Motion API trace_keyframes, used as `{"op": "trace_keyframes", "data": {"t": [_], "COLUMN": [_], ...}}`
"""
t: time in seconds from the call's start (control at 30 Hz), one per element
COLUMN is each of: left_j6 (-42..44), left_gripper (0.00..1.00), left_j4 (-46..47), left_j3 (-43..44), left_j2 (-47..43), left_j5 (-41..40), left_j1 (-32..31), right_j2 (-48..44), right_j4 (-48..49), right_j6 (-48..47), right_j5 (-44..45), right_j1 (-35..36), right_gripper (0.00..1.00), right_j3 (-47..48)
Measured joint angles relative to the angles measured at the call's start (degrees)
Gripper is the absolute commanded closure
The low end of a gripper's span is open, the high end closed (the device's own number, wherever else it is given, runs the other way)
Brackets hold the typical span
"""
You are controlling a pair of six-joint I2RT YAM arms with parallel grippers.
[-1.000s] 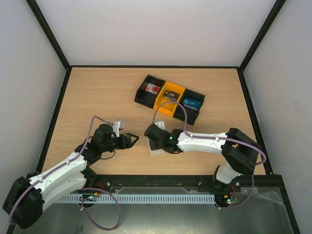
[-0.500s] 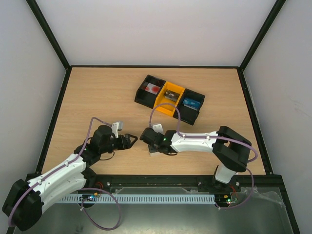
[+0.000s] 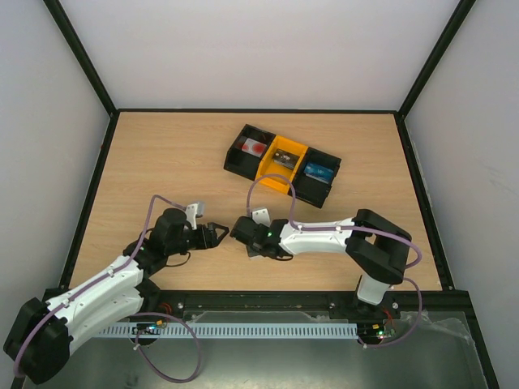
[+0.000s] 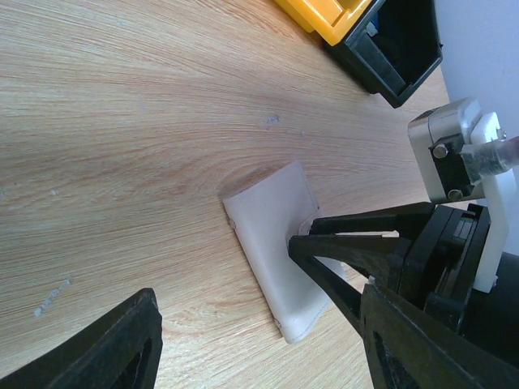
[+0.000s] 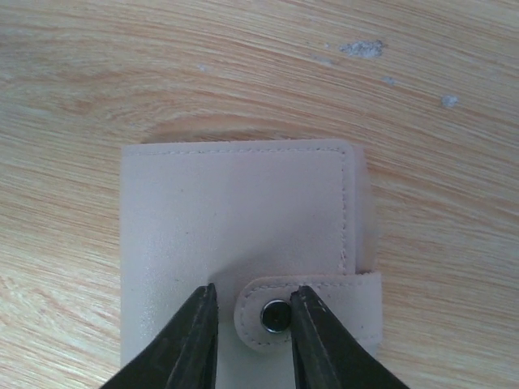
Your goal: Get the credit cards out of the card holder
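Observation:
The card holder [image 5: 235, 211] is a cream, stitched, wallet-like case lying flat and closed on the wood, its strap fastened by a metal snap [image 5: 276, 315]. My right gripper [image 5: 253, 293] is down on it, slightly open; the strap's rounded end lies between the jaws, one finger beside the snap, the other on the holder's face. From the top the holder [image 3: 255, 251] is mostly covered by this gripper [image 3: 243, 232]. My left gripper [image 3: 217, 233] hovers partly open just left of the holder [image 4: 272, 219], holding nothing. The credit cards are hidden.
A black-and-yellow three-compartment tray [image 3: 280, 174] stands behind the grippers toward the table's middle, with small items in each compartment; its corner [image 4: 405, 49] shows in the left wrist view. Black frame rails edge the table.
My right gripper has come down on the holder, and its jaws have narrowed a little. The left arm has hardly moved.

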Motion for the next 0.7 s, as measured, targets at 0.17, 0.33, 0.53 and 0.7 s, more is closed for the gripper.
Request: {"op": "trace_keyframes", "data": {"t": [0.17,0.33,0.53,0.7], "left_j6": [0.0,-0.1,-0.2,-0.3], "left_gripper": [0.31,0.31,0.31,0.32], "left_j4": [0.0,0.0,0.0,0.0], "left_j3": [-0.2,-0.2,-0.7,-1.1], "left_j2": [0.0,0.0,0.0,0.0], "left_j5": [0.0,0.0,0.0,0.0], "left_j1": [0.0,0.0,0.0,0.0], "right_j2": [0.3,0.3,-0.2,-0.8], "right_j4": [-0.4,-0.6,0.4,2.4], "right_j6": [0.6,0.9,1.1,1.4], "right_j5": [1.4,2.2,2.3,1.9], "right_j1": [0.1,0.2,0.3,0.3], "right_gripper": [0.90,0.98,0.98,0.98], "right_j3": [0.0,0.0,-0.5,-1.1]}}
